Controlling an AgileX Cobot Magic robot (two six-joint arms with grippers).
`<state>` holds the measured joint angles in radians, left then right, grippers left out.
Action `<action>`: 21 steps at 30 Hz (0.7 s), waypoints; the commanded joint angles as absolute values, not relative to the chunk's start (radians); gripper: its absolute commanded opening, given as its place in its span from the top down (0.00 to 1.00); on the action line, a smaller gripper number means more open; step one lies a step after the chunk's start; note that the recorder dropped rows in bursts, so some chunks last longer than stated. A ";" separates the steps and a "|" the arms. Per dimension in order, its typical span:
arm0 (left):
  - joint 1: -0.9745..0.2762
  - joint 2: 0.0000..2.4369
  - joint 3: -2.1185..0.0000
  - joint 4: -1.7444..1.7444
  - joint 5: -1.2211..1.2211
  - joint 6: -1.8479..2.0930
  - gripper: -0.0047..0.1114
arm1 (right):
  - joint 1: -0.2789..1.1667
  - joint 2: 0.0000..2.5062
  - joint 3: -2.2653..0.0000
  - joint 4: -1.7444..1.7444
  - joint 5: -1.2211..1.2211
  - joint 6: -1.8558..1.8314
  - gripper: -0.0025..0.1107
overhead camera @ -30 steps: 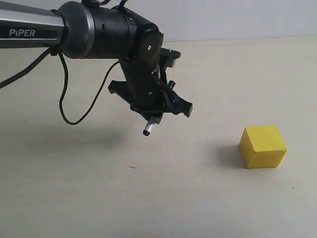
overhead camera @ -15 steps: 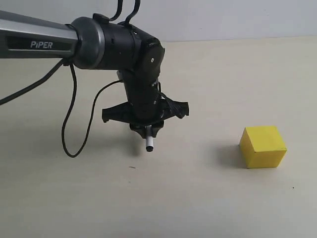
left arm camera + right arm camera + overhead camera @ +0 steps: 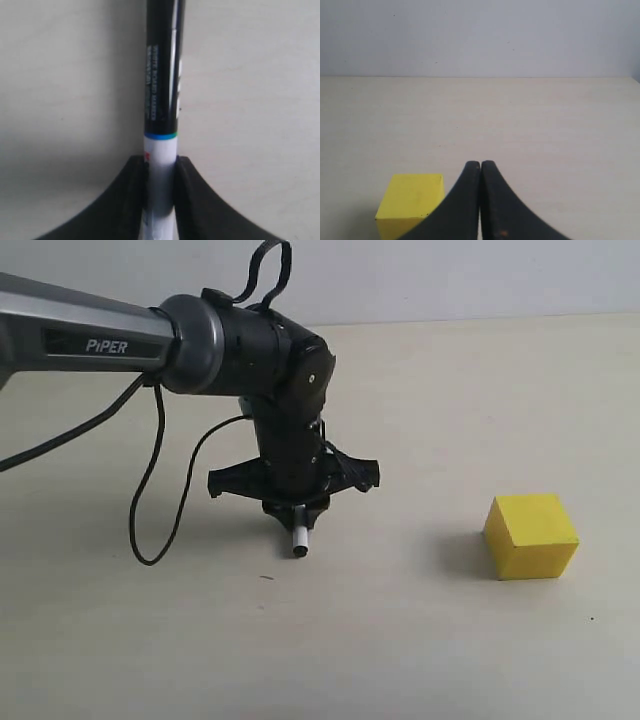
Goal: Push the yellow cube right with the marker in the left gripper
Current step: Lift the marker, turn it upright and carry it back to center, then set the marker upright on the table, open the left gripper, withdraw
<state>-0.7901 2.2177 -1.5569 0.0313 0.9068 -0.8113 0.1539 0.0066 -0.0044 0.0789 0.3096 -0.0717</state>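
The yellow cube (image 3: 531, 535) rests on the table at the right of the exterior view, and it also shows in the right wrist view as the yellow cube (image 3: 412, 199) beside the fingers. My left gripper (image 3: 297, 512) points down, shut on the marker (image 3: 299, 537), whose lower end is at or just above the table, well left of the cube. In the left wrist view the marker (image 3: 161, 95) runs from my left gripper (image 3: 160, 167) outwards, white barrel between the fingers, black cap beyond. My right gripper (image 3: 480, 165) is shut with nothing in it.
A loose black cable (image 3: 160, 490) hangs from the left arm (image 3: 90, 340) and loops down near the beige table (image 3: 400, 640). A pale wall (image 3: 480, 35) stands behind the table's far edge.
The left gripper has swung from tilted to pointing straight down and has lowered, bringing the marker's end close to the table. The cube has not moved.
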 commanded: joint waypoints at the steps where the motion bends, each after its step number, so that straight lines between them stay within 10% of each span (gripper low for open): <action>1: -0.790 2.217 -1.562 0.021 0.906 -0.807 0.96 | 0.155 0.000 0.000 0.076 0.301 -0.075 0.98; 12: -0.790 2.211 -1.562 0.019 0.919 -0.791 0.52 | 0.155 0.000 0.000 0.076 0.301 -0.075 0.98; 19: -0.757 2.062 -1.562 0.027 0.902 -0.627 0.52 | 0.155 0.000 0.000 0.076 0.301 -0.075 0.98; 21: -0.756 1.994 -1.562 0.021 0.902 -0.457 0.65 | 0.155 0.000 0.000 0.076 0.301 -0.075 0.98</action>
